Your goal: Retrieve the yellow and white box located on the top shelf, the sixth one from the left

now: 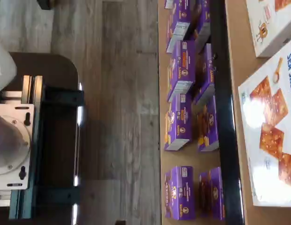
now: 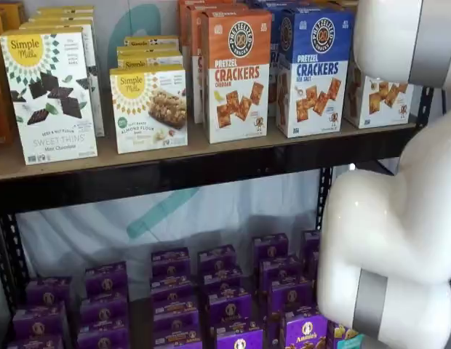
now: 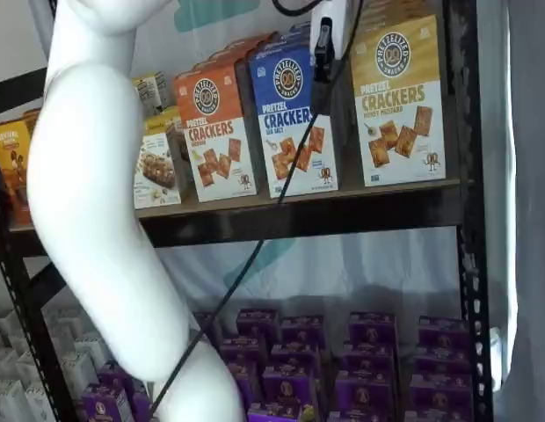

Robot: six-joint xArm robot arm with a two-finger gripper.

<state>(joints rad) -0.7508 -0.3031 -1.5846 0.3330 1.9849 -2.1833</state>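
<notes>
The yellow and white box [image 3: 399, 101] stands at the top shelf's [image 3: 343, 215] right end, a small gap away from the blue-topped box [image 3: 294, 114], which the gripper [image 3: 323, 66], apparently spread, could knock over.

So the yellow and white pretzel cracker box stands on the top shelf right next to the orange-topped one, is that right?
Not quite. In a shelf view the yellow and white box does stand on the top shelf, but its direct neighbour is the blue-topped Pretzel Crackers box. The orange-topped box stands one place further along, on the blue one's other side.
</notes>
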